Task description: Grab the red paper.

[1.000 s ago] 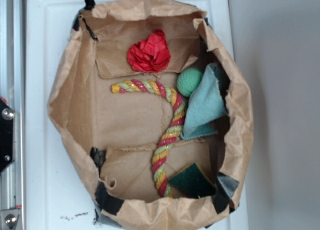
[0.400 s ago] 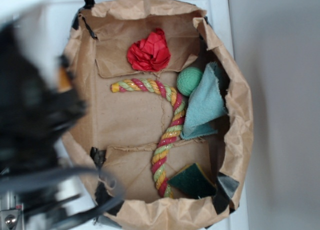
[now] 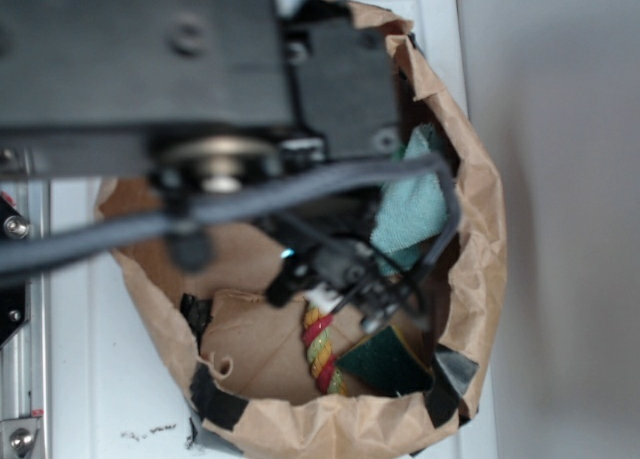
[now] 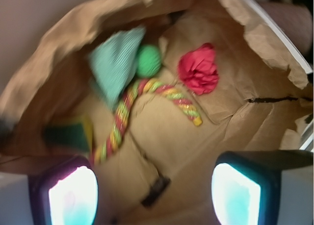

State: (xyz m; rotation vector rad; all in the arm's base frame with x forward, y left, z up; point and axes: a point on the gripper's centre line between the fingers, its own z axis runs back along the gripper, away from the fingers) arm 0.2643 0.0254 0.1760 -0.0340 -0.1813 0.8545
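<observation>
Gripper (image 4: pixel 154 195): in the wrist view its two fingertips fill the bottom corners, spread wide with nothing between them, high above the bag floor; both are overexposed and blurred.
Arm (image 3: pixel 170 69): in the exterior view it is a large out-of-focus dark mass with cables across the upper and middle frame, and the fingertips cannot be picked out there.
Paper bag (image 4: pixel 73 34): brown, open-topped; the wrist view looks straight into it, while the exterior view shows its left, right and lower rim (image 3: pixel 480 219) and part of its floor.
Rope (image 4: pixel 122 117): red-yellow-green twist curving over the bag floor in the wrist view; only a short lower piece (image 3: pixel 320 344) shows below the arm in the exterior view.
Sponge (image 4: pixel 68 136): dark green with a yellow edge, blurred at the left in the wrist view; clearer at the bag's lower right (image 3: pixel 385 364) in the exterior view.
Cloth (image 4: pixel 115 63): pale teal, propped against the bag wall, partly covered by the arm in the exterior view (image 3: pixel 410 204).
Green ball (image 4: pixel 148 61): just beside the cloth, seen only from the wrist.
Red paper (image 4: pixel 198 70): crumpled wad lying on the bag floor toward the far side, near the rope's yellow end but apart from it, well clear of the fingertips; hidden behind the arm in the exterior view.
</observation>
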